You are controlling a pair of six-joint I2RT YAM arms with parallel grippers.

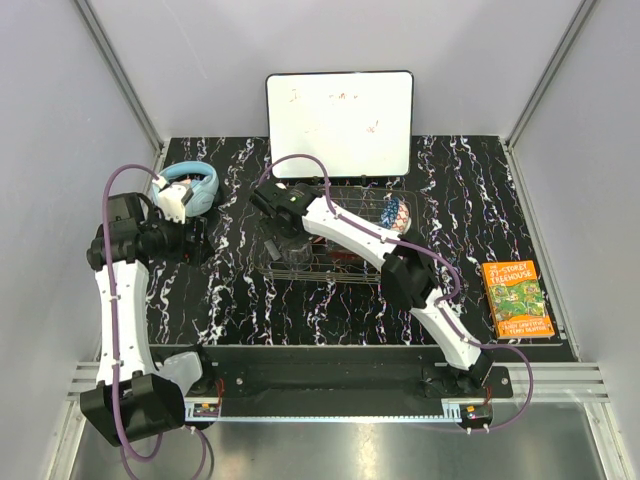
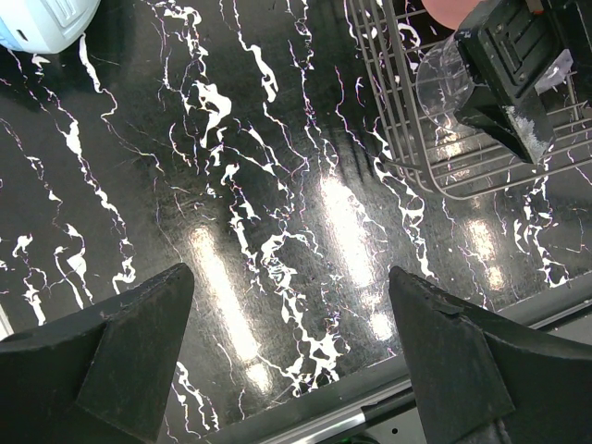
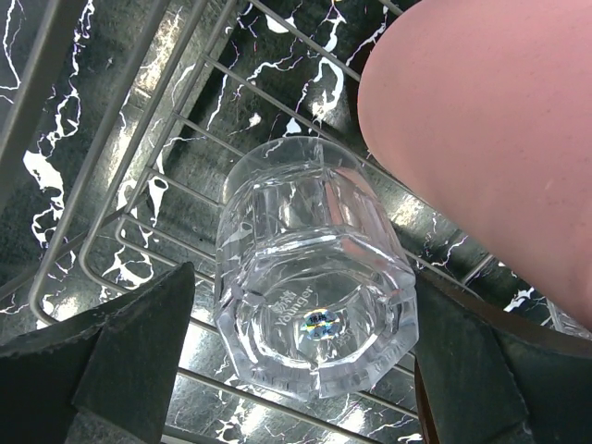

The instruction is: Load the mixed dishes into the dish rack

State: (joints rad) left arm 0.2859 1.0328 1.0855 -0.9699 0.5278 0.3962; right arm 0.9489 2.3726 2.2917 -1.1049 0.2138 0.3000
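Your right claw (image 3: 305, 305) hangs over the dish rack (image 2: 407, 111) with its fingers spread wide. The clear glass mug (image 3: 310, 277) rests on the rack wires right between them, its base turned toward the wrist camera, a sliver of gap at one finger. The pink cup (image 3: 490, 139) sits just beside it. Your left claw (image 2: 291, 305) is spread apart too, holding nothing, over the table (image 2: 277, 185) near the rack's corner.

The clear glass mug (image 3: 310, 277) fills the gap between my right gripper's (image 3: 302, 310) spread fingers, with dish rack (image 2: 416, 139) wires beneath it. The pink cup (image 3: 481, 139) crowds its right side. Under my left gripper (image 2: 287, 282), fingers wide, I see bare tabletop (image 2: 231, 185); the rack's edge lies ahead to the right.
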